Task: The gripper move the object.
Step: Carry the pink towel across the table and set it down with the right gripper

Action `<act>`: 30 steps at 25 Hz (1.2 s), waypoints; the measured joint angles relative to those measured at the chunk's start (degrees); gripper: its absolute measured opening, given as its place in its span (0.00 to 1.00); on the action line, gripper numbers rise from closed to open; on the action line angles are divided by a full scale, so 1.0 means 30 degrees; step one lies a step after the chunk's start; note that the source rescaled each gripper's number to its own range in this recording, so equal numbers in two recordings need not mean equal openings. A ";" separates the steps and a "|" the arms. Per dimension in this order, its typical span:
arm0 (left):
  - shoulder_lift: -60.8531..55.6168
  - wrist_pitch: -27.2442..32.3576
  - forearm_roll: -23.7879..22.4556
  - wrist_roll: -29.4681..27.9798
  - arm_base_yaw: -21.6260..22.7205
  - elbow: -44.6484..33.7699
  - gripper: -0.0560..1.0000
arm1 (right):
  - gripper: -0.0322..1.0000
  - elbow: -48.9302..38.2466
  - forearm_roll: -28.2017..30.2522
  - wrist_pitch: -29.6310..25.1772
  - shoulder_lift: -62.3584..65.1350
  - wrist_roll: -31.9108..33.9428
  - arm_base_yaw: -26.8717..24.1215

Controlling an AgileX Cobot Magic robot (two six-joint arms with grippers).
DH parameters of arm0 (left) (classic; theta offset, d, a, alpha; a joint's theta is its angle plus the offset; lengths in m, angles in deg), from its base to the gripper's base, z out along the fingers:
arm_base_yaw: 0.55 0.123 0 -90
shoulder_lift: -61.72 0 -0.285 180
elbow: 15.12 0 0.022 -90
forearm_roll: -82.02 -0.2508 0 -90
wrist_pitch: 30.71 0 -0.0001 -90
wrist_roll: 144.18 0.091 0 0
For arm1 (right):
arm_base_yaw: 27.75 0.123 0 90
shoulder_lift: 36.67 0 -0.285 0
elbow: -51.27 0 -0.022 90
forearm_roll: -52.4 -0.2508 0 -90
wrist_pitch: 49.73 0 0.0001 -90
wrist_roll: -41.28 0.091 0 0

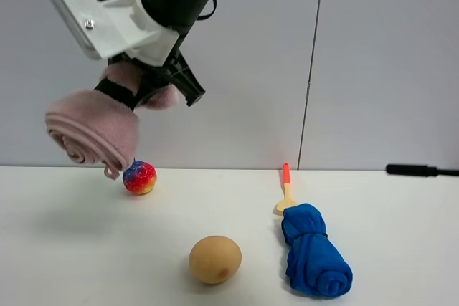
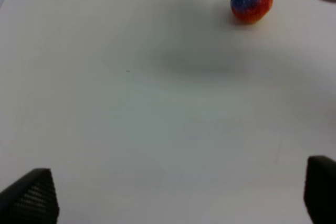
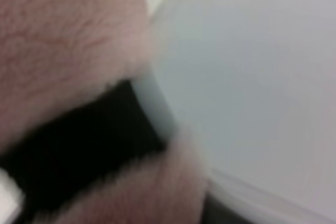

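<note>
A: Pink fluff, upper left of the high view. Is that the thing being moved?

B: Yes. The pink towel (image 1: 93, 130) hangs in the air, clear of the white table (image 1: 72, 249), with its rolled end drooping toward the lower left. The right gripper (image 1: 154, 84) reaches in from the top of the frame and is clamped on the towel at its dark band (image 1: 115, 92).

A: Does the right wrist camera agree?

B: It does, though the picture is blurred. The view is filled with pink pile and the black band (image 3: 79, 150), and the pale wall lies beyond.

A: What is under the towel?

B: Just below its hanging end, a small red, blue and yellow ball (image 1: 140, 178) rests on the table near the wall. The left wrist view shows the same ball, and there the left gripper (image 2: 176, 196) has its dark fingers (image 2: 32, 196) spread wide apart over bare table, holding nothing.

A: And further right?

B: A tan egg-shaped thing (image 1: 215, 259) sits at the lower centre. Right of it is a wooden spatula with an orange handle (image 1: 285, 191), its blade touching the blue rolled cloth (image 1: 314, 252). A black bar (image 1: 419, 170) pokes in at the right edge.
</note>
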 joint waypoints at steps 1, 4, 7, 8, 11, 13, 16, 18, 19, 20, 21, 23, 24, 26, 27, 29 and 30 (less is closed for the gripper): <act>0.0000 0.0000 0.0000 0.0000 0.0000 0.0000 1.00 | 0.03 0.0000 -0.0153 0.0172 -0.0419 -0.0626 0.0094; 0.0000 0.0000 0.0000 0.0000 0.0000 0.0000 1.00 | 0.03 0.0000 -0.0285 0.0337 -0.1712 -0.1594 0.0431; 0.0000 0.0000 0.0000 0.0000 0.0000 0.0000 1.00 | 0.03 0.0000 -0.0719 0.0337 -0.2806 -0.2358 0.0865; 0.0000 0.0000 0.0000 0.0000 0.0000 0.0000 1.00 | 0.03 0.0000 -0.1061 0.0355 -0.3027 -0.2629 0.0996; 0.0000 0.0000 0.0000 0.0000 0.0000 0.0000 1.00 | 0.03 0.0000 -0.2334 0.0372 -0.3601 -0.3044 0.1397; 0.0000 0.0000 0.0000 0.0000 0.0000 0.0000 1.00 | 0.03 0.0000 -0.2933 0.0372 -0.3922 -0.3148 0.1575; 0.0000 0.0000 0.0000 0.0000 0.0000 0.0000 1.00 | 0.03 0.0000 -0.3271 0.0038 -0.4398 -0.3148 0.1644; 0.0000 0.0000 0.0000 0.0000 0.0000 0.0000 1.00 | 0.03 0.0000 -0.3254 -0.0407 -0.4793 -0.3148 0.1644; 0.0000 0.0000 0.0000 0.0000 0.0000 0.0000 1.00 | 0.03 0.0000 -0.3254 -0.0548 -0.4982 -0.3148 0.1644; 0.0000 0.0000 0.0000 0.0000 0.0000 0.0000 1.00 | 0.03 0.0000 -0.3254 -0.0597 -0.5182 -0.3148 0.1644; 0.0000 0.0000 0.0000 0.0000 0.0000 0.0000 1.00 | 0.03 0.0000 -0.3254 -0.0646 -0.5400 -0.3148 0.1644; 0.0000 0.0000 0.0000 0.0000 0.0000 0.0000 1.00 | 0.03 0.0000 -0.3208 -0.0620 -0.5699 -0.3131 0.1644; 0.0000 0.0000 0.0000 0.0000 0.0000 0.0000 1.00 | 0.03 0.0000 -0.3189 -0.0536 -0.5846 -0.3075 0.1644; 0.0000 0.0000 0.0000 0.0000 0.0000 0.0000 1.00 | 0.03 0.0000 -0.3189 -0.0007 -0.6155 -0.2714 0.1644; 0.0000 0.0000 0.0000 0.0000 0.0000 0.0000 1.00 | 0.03 0.0000 -0.3207 0.0289 -0.6308 -0.2377 0.1644; 0.0000 0.0000 0.0000 0.0000 0.0000 0.0000 1.00 | 0.03 0.0000 -0.3207 0.0715 -0.6489 -0.1662 0.1644; 0.0000 0.0000 0.0000 0.0000 0.0000 0.0000 1.00 | 0.03 0.0000 -0.3207 0.0902 -0.6508 -0.1312 0.1644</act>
